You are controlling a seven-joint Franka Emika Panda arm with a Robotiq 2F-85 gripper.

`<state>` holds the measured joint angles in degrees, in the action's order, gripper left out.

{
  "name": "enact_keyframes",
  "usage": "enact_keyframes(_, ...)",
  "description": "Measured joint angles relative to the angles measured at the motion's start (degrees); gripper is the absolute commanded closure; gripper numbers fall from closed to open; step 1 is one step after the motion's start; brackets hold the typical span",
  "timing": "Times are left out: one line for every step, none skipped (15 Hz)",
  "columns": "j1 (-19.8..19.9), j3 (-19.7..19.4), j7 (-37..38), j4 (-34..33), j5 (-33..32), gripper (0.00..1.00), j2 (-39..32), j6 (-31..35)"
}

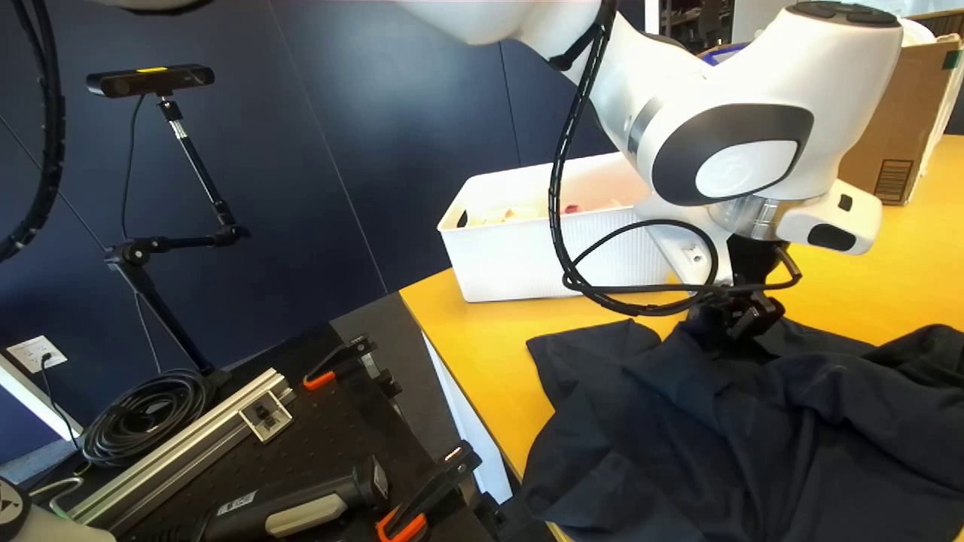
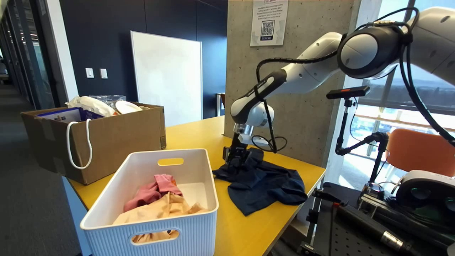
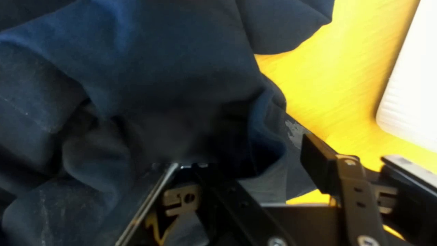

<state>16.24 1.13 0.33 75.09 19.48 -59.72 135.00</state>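
A crumpled dark navy cloth (image 1: 723,452) lies on the yellow table and is seen in both exterior views (image 2: 266,183). My gripper (image 3: 263,164) is low down in its folds. In the wrist view the cloth (image 3: 164,61) fills the upper left, and a raised fold covers the tip of the left finger. The right finger (image 3: 321,165) shows its dark pad, apart from that fold, with a gap between. The jaws stand open, with cloth lying below and partly between them. Black fingers blend into the dark fabric in an exterior view (image 2: 236,156).
A white ribbed bin (image 1: 542,260) stands on the table close to the arm, with pink (image 2: 145,197) and cream cloths (image 2: 156,209) inside. A filled cardboard box (image 2: 121,137) is behind it. Beside the table is a black cart (image 1: 339,444) with tools and a camera stand.
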Motion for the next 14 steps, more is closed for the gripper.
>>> enact_keyframes(0.0, 0.0, 0.0, -0.38, 0.0, 0.73, -0.31, 0.05)
enact_keyframes(0.0, 0.0, -0.01, -0.66, 0.0, 0.81, -0.6, 0.15)
enact_keyframes(0.0, 0.0, -0.02, -0.96, 0.0, 0.88, -0.88, 0.26)
enact_keyframes(0.02, 0.0, -0.03, -1.22, 0.0, 0.95, -1.13, 0.41)
enact_keyframes(0.07, 0.01, -0.1, -1.36, 0.0, 0.99, -1.34, 0.74)
enact_keyframes(0.16, 0.02, -0.21, -1.45, 0.0, 1.0, -1.51, 1.17)
enact_keyframes(0.29, 0.02, -0.35, -1.46, 0.0, 1.0, -1.55, 1.48)
enact_keyframes(0.44, 0.02, -0.55, -1.51, 0.0, 1.0, -1.54, 1.97)
enact_keyframes(0.61, 0.02, -0.62, -1.61, 0.0, 1.0, -1.51, 2.51)
enact_keyframes(0.83, 0.02, -0.64, -1.89, 0.0, 1.0, -1.48, 2.88)
enact_keyframes(1.09, 0.02, -0.64, -2.27, 0.0, 1.0, -1.48, 3.18)
enact_keyframes(1.4, 0.01, -0.64, -2.82, 0.0, 1.0, -1.48, 3.25)
enact_keyframes(1.72, -0.01, -0.64, -3.52, -0.01, 1.0, -1.5, 3.25)
enact_keyframes(1.99, -0.04, -0.64, -4.3, -0.02, 1.0, -1.54, 3.25)
